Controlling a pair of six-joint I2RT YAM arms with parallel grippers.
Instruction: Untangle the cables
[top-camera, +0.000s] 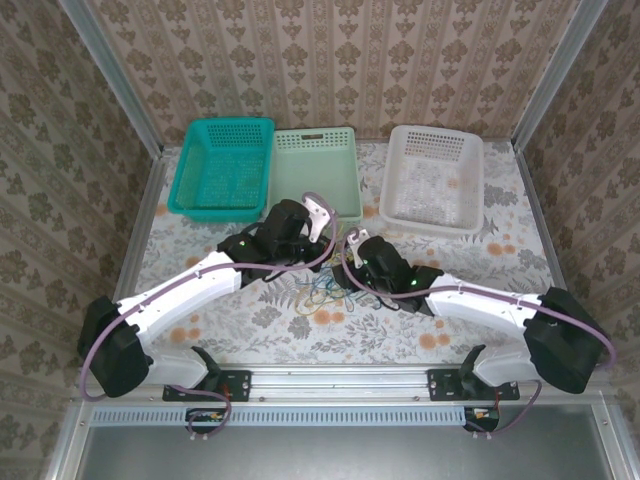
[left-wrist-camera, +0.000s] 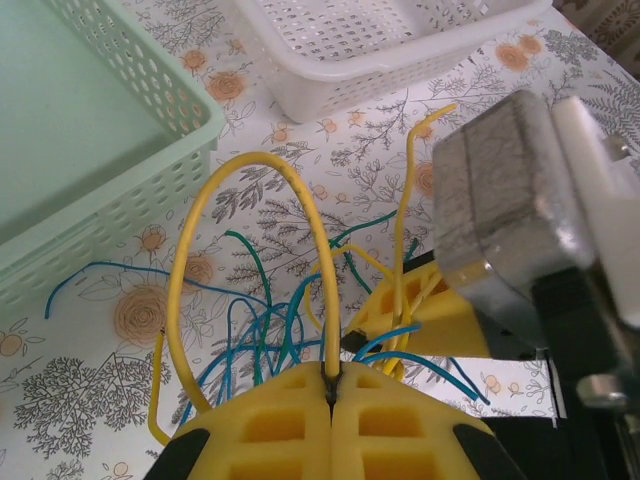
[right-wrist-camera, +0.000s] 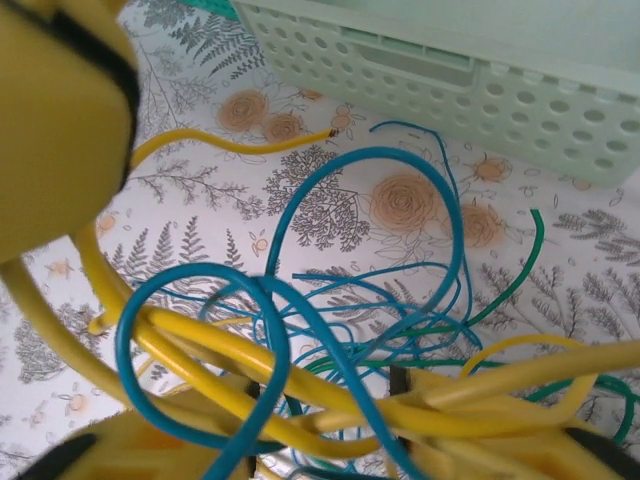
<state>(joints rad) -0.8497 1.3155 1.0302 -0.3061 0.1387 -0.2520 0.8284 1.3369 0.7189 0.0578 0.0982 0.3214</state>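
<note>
- the table (top-camera: 260, 325) carries the cables (top-camera: 325, 295) as one heap between its middle and its near edge; a strong pull may drag the whole heap.
- the left gripper (left-wrist-camera: 330, 385) is closed on a yellow cable (left-wrist-camera: 250, 170) that arches up; a fast lift may tighten the knot.
- the right gripper (right-wrist-camera: 330, 440) has several cables between its jaws; i cannot tell if it grips. the two grippers are near and may collide.

Nothing can be read here: no text, label, brand, number or sign on any basket (top-camera: 215, 212), the table (top-camera: 250, 322), either arm (top-camera: 180, 290) or the cables (top-camera: 325, 295).
</note>
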